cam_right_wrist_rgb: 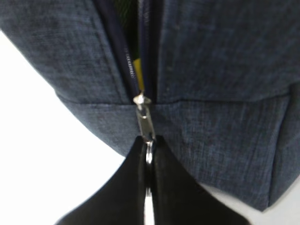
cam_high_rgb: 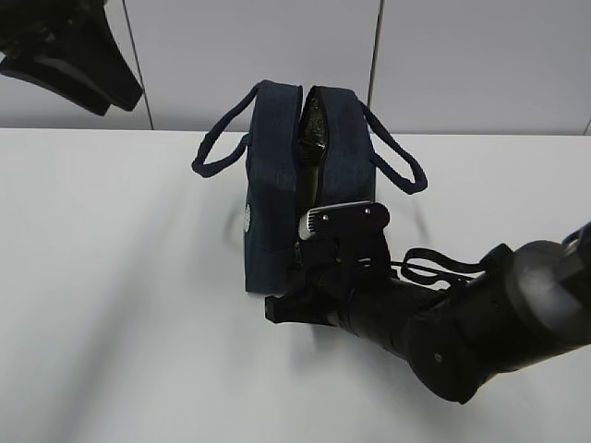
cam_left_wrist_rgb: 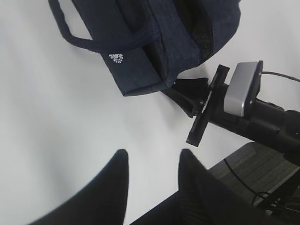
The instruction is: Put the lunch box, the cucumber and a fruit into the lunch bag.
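Observation:
The navy lunch bag (cam_high_rgb: pixel 277 185) stands on the white table (cam_high_rgb: pixel 111 295), its top slit open; it also shows in the left wrist view (cam_left_wrist_rgb: pixel 154 42) and fills the right wrist view (cam_right_wrist_rgb: pixel 211 70). The dark green cucumber (cam_high_rgb: pixel 314 129) shows inside the opening. A sliver of the yellow fruit (cam_right_wrist_rgb: pixel 137 68) shows through the zipper gap. The lunch box is hidden. My right gripper (cam_right_wrist_rgb: pixel 148 145) is shut on the silver ring pull (cam_right_wrist_rgb: pixel 148 152) of the zipper at the bag's near end. My left gripper (cam_left_wrist_rgb: pixel 152 161) is open and empty, held above the table, away from the bag.
The bag's two loop handles (cam_high_rgb: pixel 217 148) hang out to either side. The right arm (cam_high_rgb: pixel 462 323) lies low across the table's front right. The left arm (cam_high_rgb: pixel 65 55) hangs at the top left. A grey wall (cam_high_rgb: pixel 462 55) stands behind the table.

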Action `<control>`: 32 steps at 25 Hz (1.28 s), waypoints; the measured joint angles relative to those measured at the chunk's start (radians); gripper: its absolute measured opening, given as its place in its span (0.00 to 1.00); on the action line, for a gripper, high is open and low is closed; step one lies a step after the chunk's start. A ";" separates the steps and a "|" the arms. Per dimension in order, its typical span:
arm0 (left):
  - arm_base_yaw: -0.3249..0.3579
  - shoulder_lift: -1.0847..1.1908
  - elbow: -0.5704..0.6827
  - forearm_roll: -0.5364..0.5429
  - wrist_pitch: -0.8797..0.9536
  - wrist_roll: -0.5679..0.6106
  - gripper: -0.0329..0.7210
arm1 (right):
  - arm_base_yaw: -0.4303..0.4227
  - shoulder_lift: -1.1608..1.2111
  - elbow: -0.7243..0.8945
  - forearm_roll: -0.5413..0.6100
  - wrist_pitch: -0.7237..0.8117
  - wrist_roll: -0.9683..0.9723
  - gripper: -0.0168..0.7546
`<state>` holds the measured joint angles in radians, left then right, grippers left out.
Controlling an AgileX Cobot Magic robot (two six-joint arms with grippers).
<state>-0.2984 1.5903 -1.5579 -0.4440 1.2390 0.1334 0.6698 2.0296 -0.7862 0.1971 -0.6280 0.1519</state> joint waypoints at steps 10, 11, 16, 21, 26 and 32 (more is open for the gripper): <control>0.000 0.000 0.000 0.010 0.000 0.023 0.36 | 0.000 -0.083 0.000 0.000 0.106 0.014 0.02; 0.000 0.000 0.000 0.010 0.000 0.023 0.36 | 0.000 -0.092 0.000 0.000 0.116 0.014 0.02; 0.000 0.000 0.000 0.010 0.000 0.024 0.36 | 0.000 -0.136 0.000 0.000 0.143 0.015 0.02; 0.000 0.000 0.000 0.010 0.000 0.026 0.36 | 0.000 -0.169 0.000 0.005 0.160 0.015 0.02; 0.000 0.000 0.000 0.010 0.000 0.034 0.36 | 0.000 -0.191 0.000 0.027 0.178 0.003 0.02; 0.000 0.000 0.000 0.012 0.000 0.043 0.36 | 0.000 -0.201 0.000 0.137 0.200 -0.118 0.02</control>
<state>-0.2984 1.5903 -1.5579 -0.4321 1.2390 0.1762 0.6698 1.8289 -0.7862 0.3338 -0.4279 0.0336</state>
